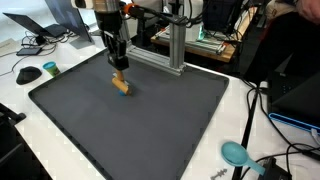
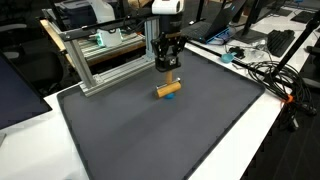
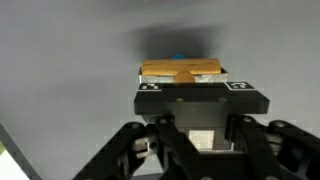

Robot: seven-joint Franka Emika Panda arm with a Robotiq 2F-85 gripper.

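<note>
The pincer [image 1: 119, 69] stands upright over a dark mat [image 1: 150, 125], its tips down at the upright handle of a small wooden roller [image 1: 121, 86], over a separate blue lump on the mat near a metal frame [image 2: 105, 62]. In the wrist view the roller [image 3: 180, 72] sits crosswise just past the fingertips. The jaws are clamped on its handle. Flattening the blue lump with the roller appears to be the work in hand. It would go best with the handle centred between the jaws, squeezed evenly across its narrow width, and any lift kept straight up so nothing twists or slips.
</note>
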